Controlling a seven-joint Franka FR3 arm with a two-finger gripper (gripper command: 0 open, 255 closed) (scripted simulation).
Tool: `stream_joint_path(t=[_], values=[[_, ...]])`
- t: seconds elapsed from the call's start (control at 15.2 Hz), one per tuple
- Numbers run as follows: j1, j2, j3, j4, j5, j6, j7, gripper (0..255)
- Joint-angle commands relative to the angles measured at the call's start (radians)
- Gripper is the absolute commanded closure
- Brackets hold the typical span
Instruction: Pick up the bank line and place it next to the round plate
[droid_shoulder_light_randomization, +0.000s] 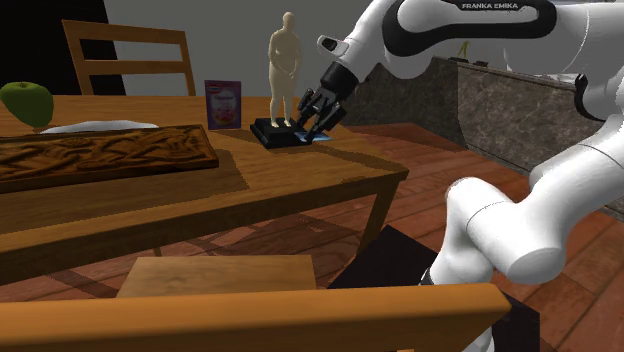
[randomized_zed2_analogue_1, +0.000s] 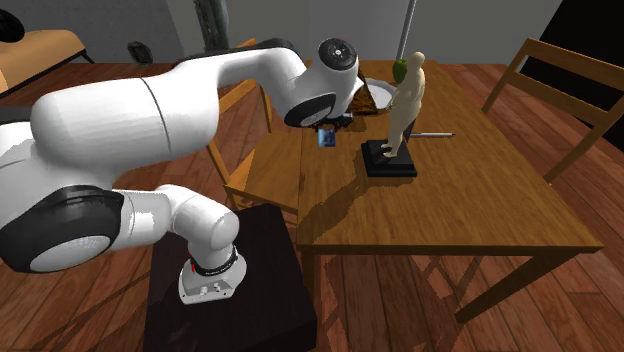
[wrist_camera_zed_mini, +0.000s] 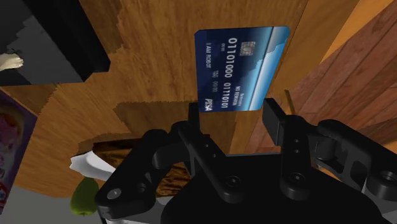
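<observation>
Bank card (wrist_camera_zed_mini: 242, 67) is held by its edges in the narrowed pincer (wrist_camera_zed_mini: 233, 109), low over the tabletop (wrist_camera_zed_mini: 153, 51) beside the figurine (randomized_zed2_analogue_1: 407, 100), apparently lifted for carrying to the round plate (droid_shoulder_light_randomization: 100, 127).

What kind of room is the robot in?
Probably a dining room next to a kitchen: there is a wooden table with wooden chairs at it, and a speckled, stone-look counter nearby.
</observation>
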Motion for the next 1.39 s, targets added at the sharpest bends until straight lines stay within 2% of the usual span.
stream_joint_path(t=[0.0,0.66,1.32], values=[[0.037,0.049,0.021,0.016,0.027,0.043,0.027,255],[0.196,0.324,0.088,0.181,0.150,0.180,0.122,255],[0.300,0.647,0.124,0.469,0.273,0.213,0.189,255]])
